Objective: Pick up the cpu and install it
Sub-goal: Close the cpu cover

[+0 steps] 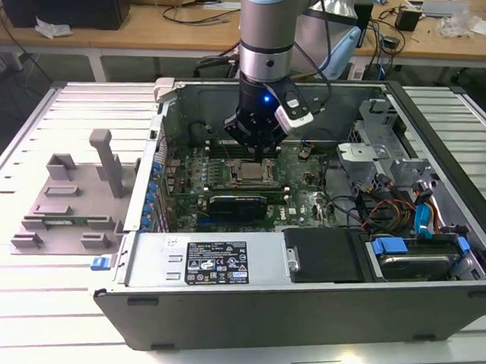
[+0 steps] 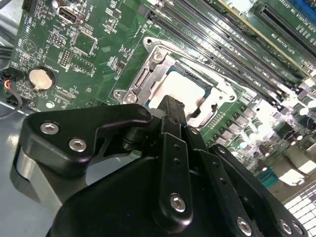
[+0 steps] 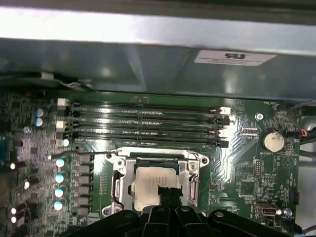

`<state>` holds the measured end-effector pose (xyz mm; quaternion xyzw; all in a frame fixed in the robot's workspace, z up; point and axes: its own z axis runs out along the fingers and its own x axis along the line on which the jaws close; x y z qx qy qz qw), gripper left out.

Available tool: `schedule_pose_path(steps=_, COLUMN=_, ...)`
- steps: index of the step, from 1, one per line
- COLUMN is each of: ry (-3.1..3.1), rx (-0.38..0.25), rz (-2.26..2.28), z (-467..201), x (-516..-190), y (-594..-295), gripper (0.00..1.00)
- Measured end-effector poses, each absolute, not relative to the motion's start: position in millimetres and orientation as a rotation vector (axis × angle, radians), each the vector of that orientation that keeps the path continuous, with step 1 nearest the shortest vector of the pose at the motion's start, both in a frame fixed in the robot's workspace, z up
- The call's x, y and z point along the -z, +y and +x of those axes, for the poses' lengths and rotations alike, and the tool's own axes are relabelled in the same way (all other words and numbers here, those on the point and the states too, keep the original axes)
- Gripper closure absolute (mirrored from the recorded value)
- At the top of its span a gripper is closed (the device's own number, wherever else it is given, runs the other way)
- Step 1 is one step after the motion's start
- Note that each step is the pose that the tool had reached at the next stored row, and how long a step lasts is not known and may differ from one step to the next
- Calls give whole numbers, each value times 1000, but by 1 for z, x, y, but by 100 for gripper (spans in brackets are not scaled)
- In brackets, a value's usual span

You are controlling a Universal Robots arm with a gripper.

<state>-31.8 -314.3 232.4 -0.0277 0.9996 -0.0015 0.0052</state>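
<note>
— Where's the cpu [image 3: 148, 180]?
— It lies flat in the socket [image 3: 120, 170], on the motherboard [image 3: 237, 173] just beside the memory slots [image 3: 148, 123]. I'd judge it thin, stiff and light, but delicate underneath, so take it by the edges only.
— And the claw?
— The gripper [image 3: 169, 191] points straight down over the socket, pinched narrow and holding nothing, its tips at the cpu's top.

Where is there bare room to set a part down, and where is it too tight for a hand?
Bare table lies in front of the grey tray, at the exterior view's lower left, and beyond the tray. Inside the case it is crowded: the gripper hangs over the cpu, with the black card and cables close by.
</note>
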Motion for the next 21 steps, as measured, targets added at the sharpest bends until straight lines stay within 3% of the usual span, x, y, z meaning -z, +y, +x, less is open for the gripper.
schedule_pose_path(steps=21, ry=3129, rx=24, rz=-81, z=-53, x=-224, y=-315, gripper=89)
